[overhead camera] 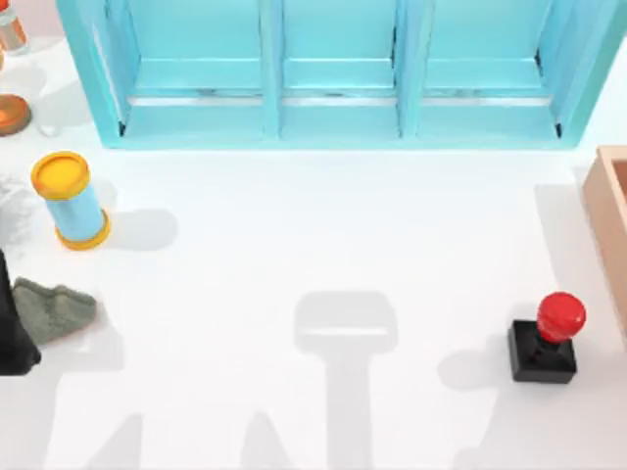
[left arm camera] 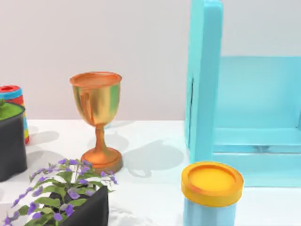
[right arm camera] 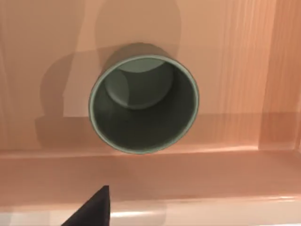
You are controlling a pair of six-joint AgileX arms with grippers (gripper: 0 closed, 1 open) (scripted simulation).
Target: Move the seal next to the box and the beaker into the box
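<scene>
Right wrist view: beaker [right arm camera: 143, 104] upright inside box [right arm camera: 244, 70]; seal [overhead camera: 549, 338] not in view; pincer states cannot be told.

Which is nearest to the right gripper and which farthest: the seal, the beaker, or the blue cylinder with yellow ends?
1. beaker: inside the box, just beneath the right gripper.
2. seal: on the table beside the box, at the top view's right.
3. blue cylinder: at the top view's far left.
</scene>
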